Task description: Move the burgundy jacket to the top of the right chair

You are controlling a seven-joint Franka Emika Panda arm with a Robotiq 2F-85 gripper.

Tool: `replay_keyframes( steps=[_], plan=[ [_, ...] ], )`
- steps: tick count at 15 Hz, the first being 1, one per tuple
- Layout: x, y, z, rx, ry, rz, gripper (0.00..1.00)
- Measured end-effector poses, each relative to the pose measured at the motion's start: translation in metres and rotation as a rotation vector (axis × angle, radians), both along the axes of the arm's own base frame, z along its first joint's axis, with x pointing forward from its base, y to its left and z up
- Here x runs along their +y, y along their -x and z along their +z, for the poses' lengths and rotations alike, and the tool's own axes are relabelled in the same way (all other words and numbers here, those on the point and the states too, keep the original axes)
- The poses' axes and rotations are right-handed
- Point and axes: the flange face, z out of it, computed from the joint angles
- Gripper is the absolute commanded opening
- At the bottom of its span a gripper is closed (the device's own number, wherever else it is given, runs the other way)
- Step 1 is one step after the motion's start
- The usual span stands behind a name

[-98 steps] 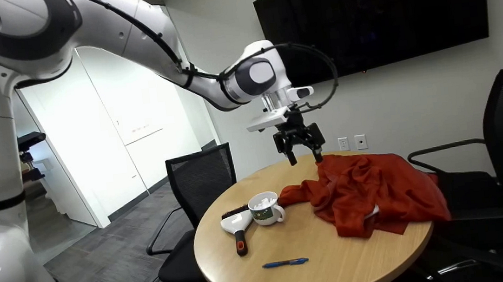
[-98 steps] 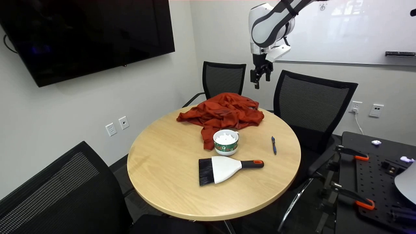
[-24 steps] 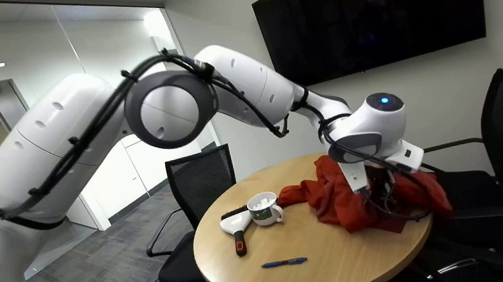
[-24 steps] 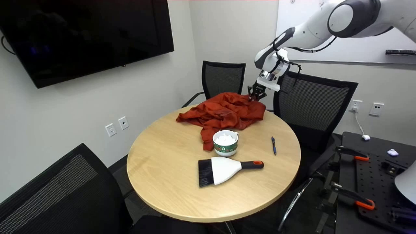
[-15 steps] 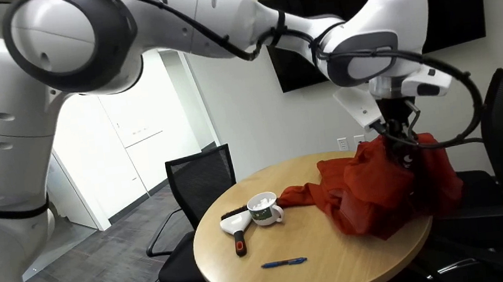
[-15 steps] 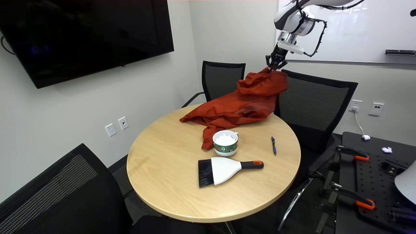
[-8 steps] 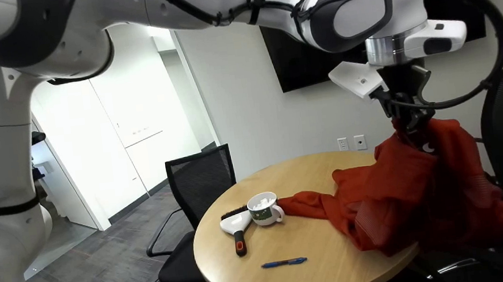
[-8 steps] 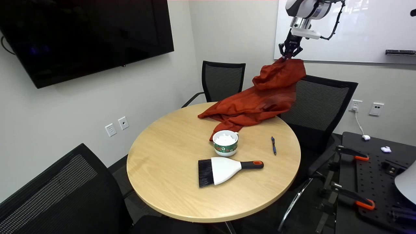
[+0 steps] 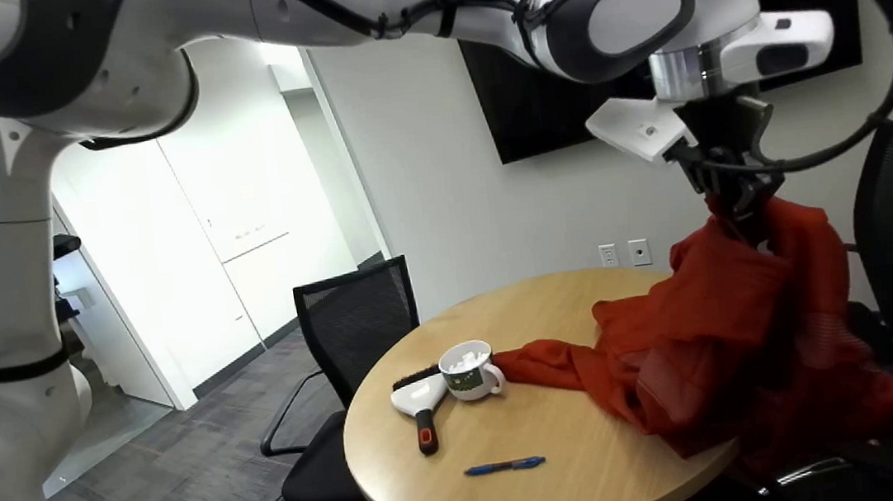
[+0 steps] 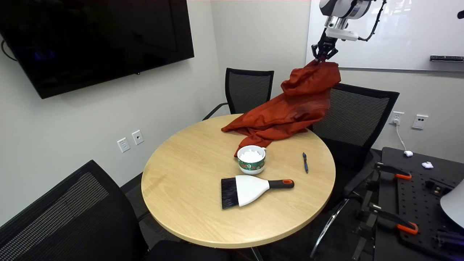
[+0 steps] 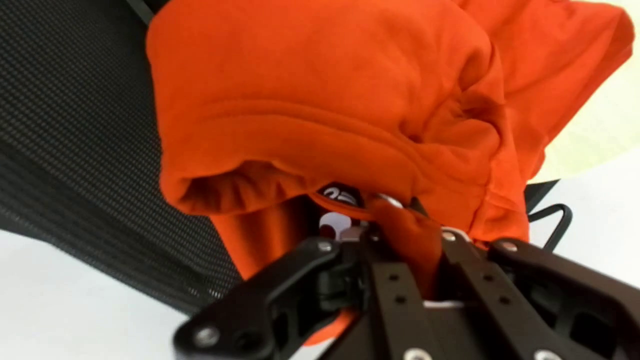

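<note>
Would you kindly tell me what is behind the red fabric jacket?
In an exterior view, a black mesh chair stands partly behind the red fabric jacket. The jacket hides one upper corner of the chair; whatever lies fully behind cannot be seen there.

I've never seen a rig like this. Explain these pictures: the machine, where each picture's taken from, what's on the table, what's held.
The white machine is a jointed robot arm, ending in a black two-fingered gripper. Two cameras stand apart from it and look at the scene from different places; the third rides on its wrist, looking past the gripper.

The gripper is closed on a red jacket. The upper part hangs from the gripper, and a lower part lies on the round table. In an exterior view the jacket covers part of a black chair behind it; whether they touch, I can't tell.

Also on the table: a cup with white bits in it, a brush and a blue pen.
</note>
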Motion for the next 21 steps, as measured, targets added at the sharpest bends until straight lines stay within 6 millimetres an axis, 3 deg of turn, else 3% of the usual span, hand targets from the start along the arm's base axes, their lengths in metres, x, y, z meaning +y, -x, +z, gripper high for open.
replay_keyframes(
  steps=[3, 7, 10, 15, 21],
  plan=[
    [-0.011, 0.017, 0.063, -0.062, 0.085, 0.018, 0.04],
    [-0.015, 0.055, 0.154, -0.123, 0.159, 0.039, 0.04],
    [-0.016, 0.083, 0.209, -0.152, 0.194, 0.027, 0.04],
    [-0.030, 0.118, 0.256, -0.184, 0.223, -0.019, 0.04],
    [-0.058, 0.169, 0.280, -0.237, 0.187, -0.105, 0.04]
  ],
)
